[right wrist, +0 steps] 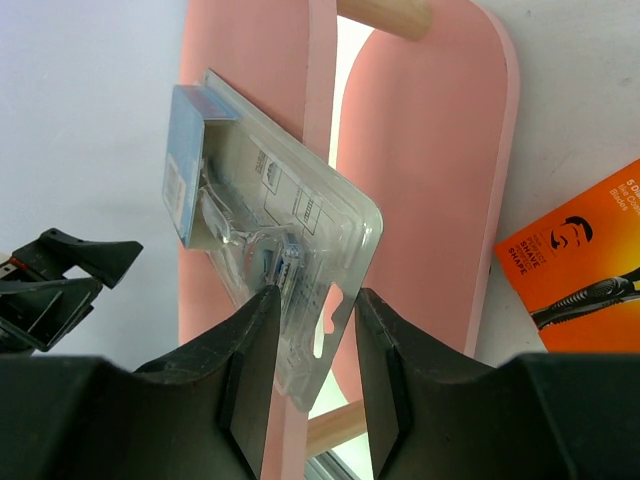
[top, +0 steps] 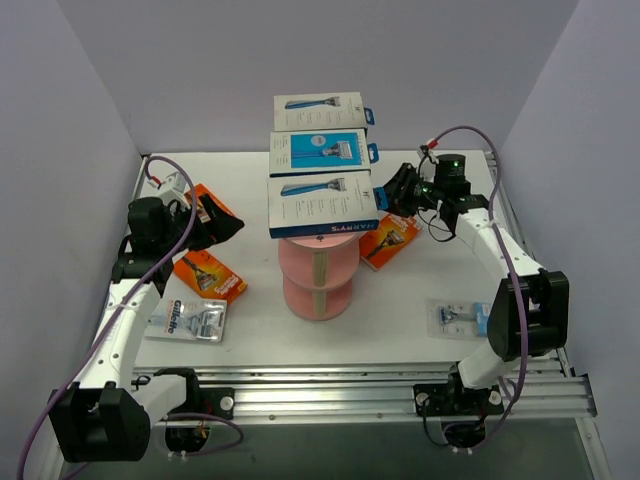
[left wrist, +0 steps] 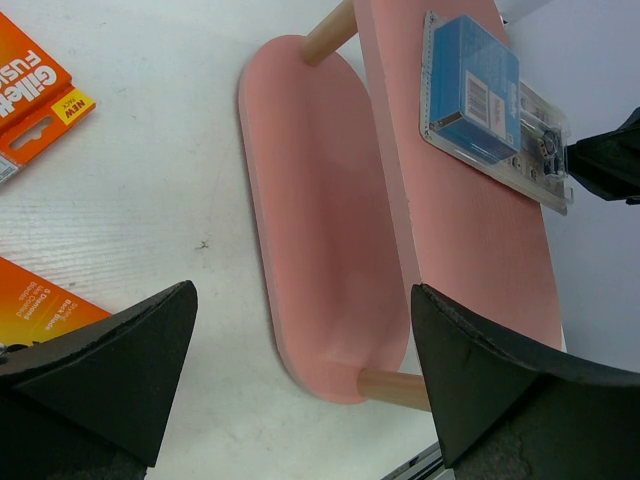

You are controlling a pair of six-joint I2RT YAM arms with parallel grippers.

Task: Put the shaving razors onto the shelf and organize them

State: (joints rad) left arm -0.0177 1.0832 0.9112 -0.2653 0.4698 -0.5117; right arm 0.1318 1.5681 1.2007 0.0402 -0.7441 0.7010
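The pink shelf (top: 318, 275) stands mid-table with three white-and-blue Harry's boxes (top: 322, 205) in a row on its top tier. My right gripper (top: 395, 195) reaches in at the shelf's right side. In the right wrist view it (right wrist: 318, 295) is part open at the hang-tab end of a clear blister pack (right wrist: 250, 200). This pack lies on a lower pink tier (right wrist: 420, 150) and also shows in the left wrist view (left wrist: 480, 90). My left gripper (top: 215, 225) is open and empty left of the shelf, facing it (left wrist: 303, 290).
Orange razor cards lie at the left (top: 208, 275) (top: 212, 205) and right of the shelf (top: 388, 240). A Gillette blister pack (top: 195, 320) lies front left. Another clear pack (top: 460, 318) lies front right. Grey walls enclose the table.
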